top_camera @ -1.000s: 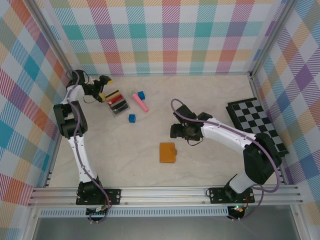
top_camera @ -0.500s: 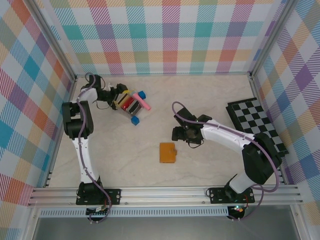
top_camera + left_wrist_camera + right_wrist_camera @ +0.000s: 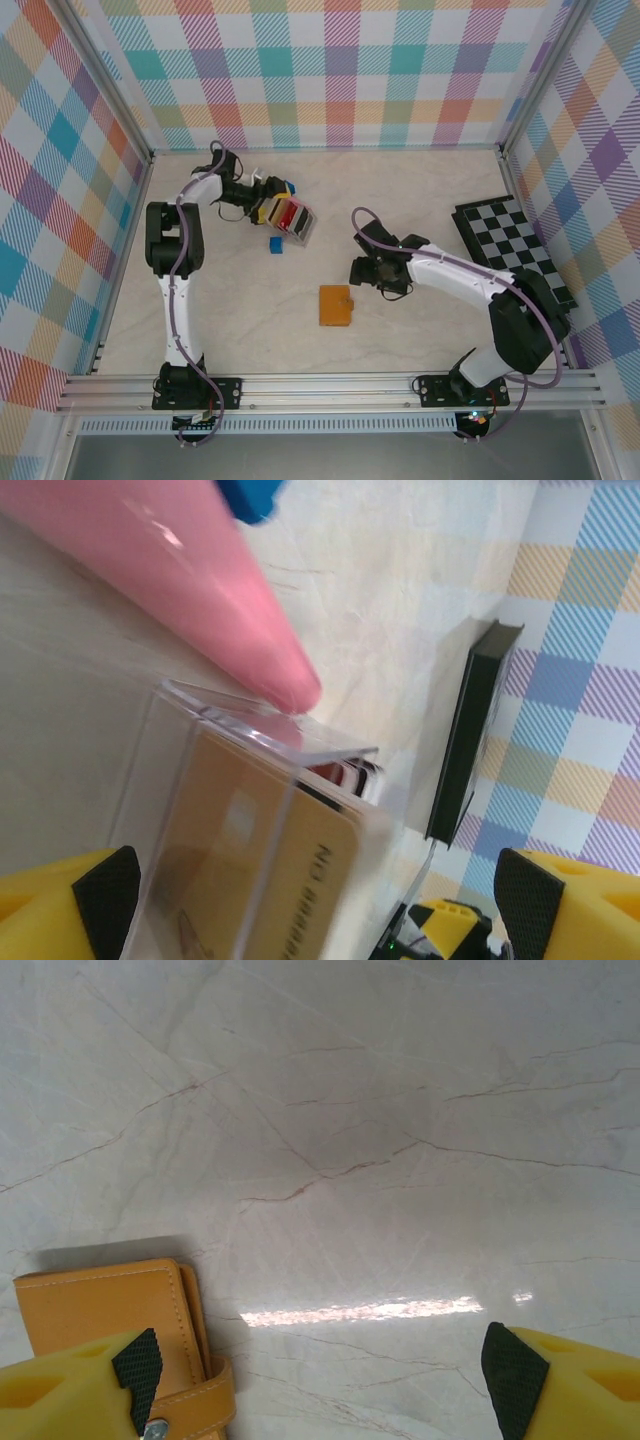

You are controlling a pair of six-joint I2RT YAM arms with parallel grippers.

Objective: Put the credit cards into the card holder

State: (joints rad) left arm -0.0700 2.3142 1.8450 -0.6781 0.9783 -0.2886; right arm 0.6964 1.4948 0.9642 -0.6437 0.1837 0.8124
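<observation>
Two yellow-fingered grippers reach out over a pale, marble-patterned table [image 3: 250,330]. Nearest the arm bases lies the flat orange-brown leather-look card holder [image 3: 336,305], folded, with bare table all round it. Just beyond it and to the right hovers the right gripper [image 3: 325,1368], its jaws spread wide with nothing between them. In the right wrist view, the holder's stitched corner sits by the finger at the picture's left.

Farther back, a small blue cube [image 3: 276,243] rests just short of a clear plastic case [image 3: 260,735]. The case holds the credit cards [image 3: 292,217], which are red, dark and tan. The left gripper [image 3: 315,905] straddles this case with its jaws wide, one pad near the case wall and the other well clear. A pink cylinder [image 3: 170,570] touches the case's far rim, and a second blue cube [image 3: 285,187] sits beyond. A black-and-white chequered board [image 3: 510,245] lies far off to the right.
</observation>
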